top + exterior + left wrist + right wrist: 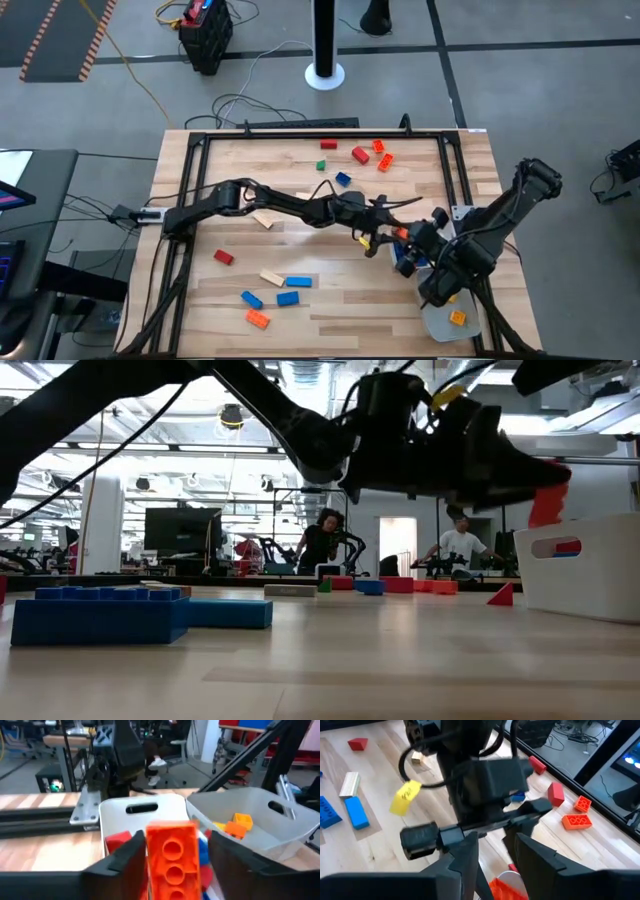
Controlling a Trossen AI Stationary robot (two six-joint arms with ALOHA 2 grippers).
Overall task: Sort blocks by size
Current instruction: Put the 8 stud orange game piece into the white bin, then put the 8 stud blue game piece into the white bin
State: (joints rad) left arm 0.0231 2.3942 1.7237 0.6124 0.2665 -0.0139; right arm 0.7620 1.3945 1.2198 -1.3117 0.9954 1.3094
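Note:
My left gripper [172, 851] reaches level across the table to its right side [388, 232] and stands open above a white tray [145, 807]. An orange oblong brick [172, 857] sits between its fingers, studs facing back toward the left wrist camera. That tray holds red and blue blocks. A second white tray [260, 815] beside it holds orange and yellow blocks [237, 826]. My right gripper [497, 847] hovers close by [415, 255], open and with nothing between its fingers, slanting down toward the left gripper. Loose blocks lie flat on the table. My left gripper has the orange brick between its two fingers, which lie along it. One long side [149, 855] is up against one finger [127, 857]; a gap shows between the other long side and the other finger [230, 857]. Whether the finger touches the brick I cannot tell.
Red, tan, blue and orange blocks [270, 288] lie near the front left. Green, red, orange and blue blocks [360, 157] lie at the far side. A tan block [262, 219] lies under the left arm. A black frame [300, 132] rings the table. People sit in the room behind.

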